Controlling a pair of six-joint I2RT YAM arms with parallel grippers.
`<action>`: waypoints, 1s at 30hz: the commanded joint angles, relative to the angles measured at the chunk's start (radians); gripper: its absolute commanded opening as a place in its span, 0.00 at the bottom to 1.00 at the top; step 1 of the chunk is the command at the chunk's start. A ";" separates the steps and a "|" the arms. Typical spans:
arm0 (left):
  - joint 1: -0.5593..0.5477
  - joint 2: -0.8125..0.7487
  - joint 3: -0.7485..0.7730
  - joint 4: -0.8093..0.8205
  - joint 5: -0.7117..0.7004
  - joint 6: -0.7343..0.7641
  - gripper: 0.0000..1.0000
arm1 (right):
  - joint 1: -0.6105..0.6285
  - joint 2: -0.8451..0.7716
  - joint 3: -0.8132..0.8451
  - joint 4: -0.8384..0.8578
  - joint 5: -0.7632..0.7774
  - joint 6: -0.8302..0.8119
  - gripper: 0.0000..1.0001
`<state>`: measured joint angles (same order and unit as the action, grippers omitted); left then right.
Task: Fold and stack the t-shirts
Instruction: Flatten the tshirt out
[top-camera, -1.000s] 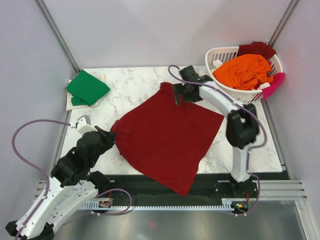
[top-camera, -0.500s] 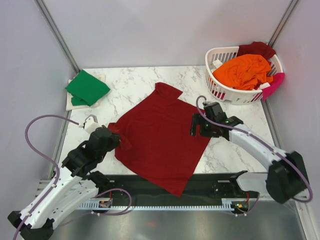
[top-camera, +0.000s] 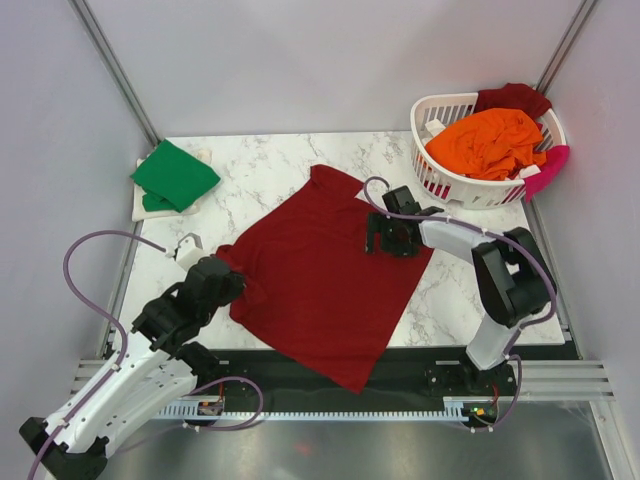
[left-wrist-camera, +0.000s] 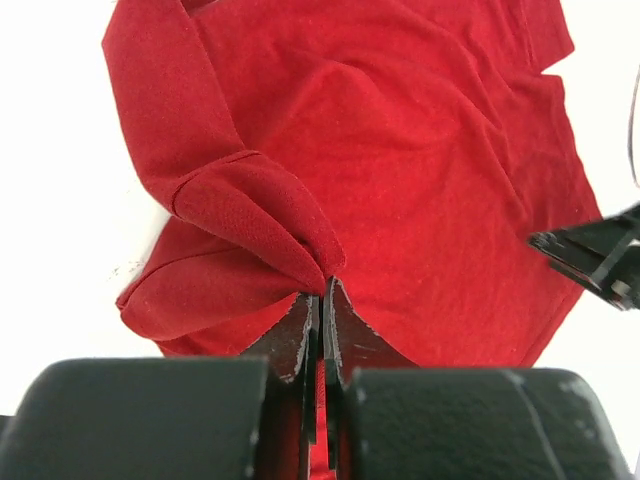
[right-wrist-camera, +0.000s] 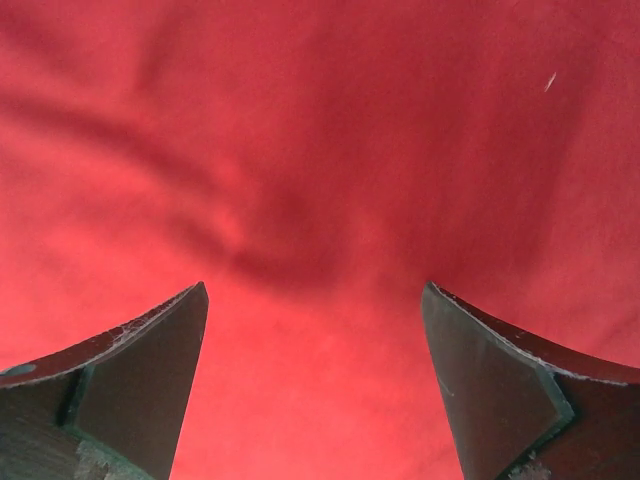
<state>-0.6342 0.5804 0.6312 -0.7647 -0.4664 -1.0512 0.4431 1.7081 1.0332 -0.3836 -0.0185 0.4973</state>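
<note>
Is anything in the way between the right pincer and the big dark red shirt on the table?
Nothing visible. The right pincer stands open directly over the dark red shirt, with only bare cloth showing between its jaws. The left pincer is shut on the shirt's left edge, well off to the side.

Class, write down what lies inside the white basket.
An orange shirt fills most of the basket. A dark red shirt sits behind it, and a pink shirt hangs over the rim. Anything under the orange shirt is covered.
</note>
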 joint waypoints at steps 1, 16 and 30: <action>0.004 -0.002 0.002 0.042 -0.009 -0.043 0.02 | -0.035 0.094 0.088 0.040 0.020 -0.011 0.96; 0.004 0.033 -0.007 0.054 -0.034 -0.119 0.02 | -0.061 0.713 0.999 -0.070 -0.234 -0.087 0.95; -0.004 0.158 0.007 0.145 0.124 -0.052 0.47 | -0.110 0.157 0.654 -0.264 0.190 -0.211 0.98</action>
<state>-0.6350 0.7734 0.6296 -0.6632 -0.3695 -1.1275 0.3454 2.1300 1.8767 -0.6254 0.0193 0.2947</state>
